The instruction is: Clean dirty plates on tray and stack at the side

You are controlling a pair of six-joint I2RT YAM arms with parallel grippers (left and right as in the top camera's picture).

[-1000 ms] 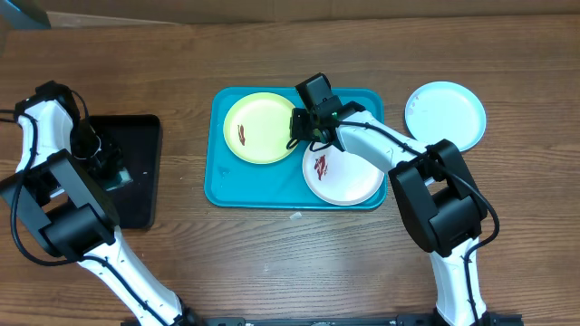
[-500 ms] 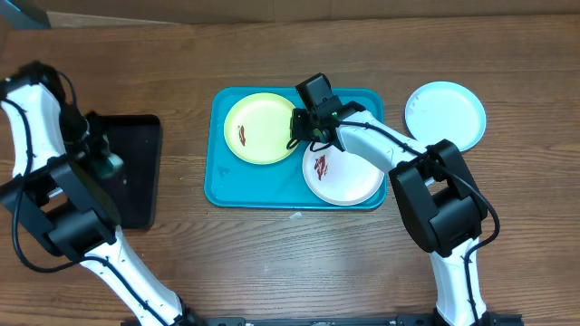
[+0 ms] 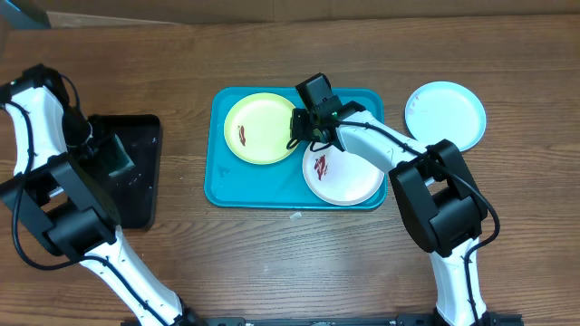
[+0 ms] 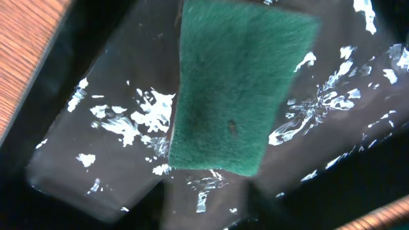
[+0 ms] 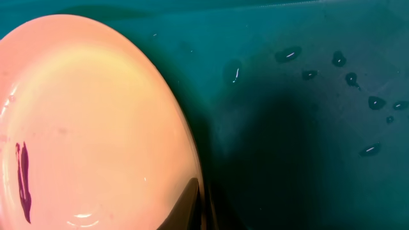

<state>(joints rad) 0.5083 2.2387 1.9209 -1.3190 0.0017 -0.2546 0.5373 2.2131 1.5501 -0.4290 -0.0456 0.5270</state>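
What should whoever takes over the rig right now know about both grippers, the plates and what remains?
Left gripper: over the black tray, above the green sponge lying in its wet bottom; partly open; whether the fingers are moving is not discernible.
Right gripper: shut on the right rim of the yellow-green plate.
Plates: yellow-green plate and white plate sit on the turquoise tray, both with red smears. The pale blue plate lies on the table right of the tray, no smear visible.
Done: apparently the pale blue plate.
Left: scrub the other two and stack them at the side.
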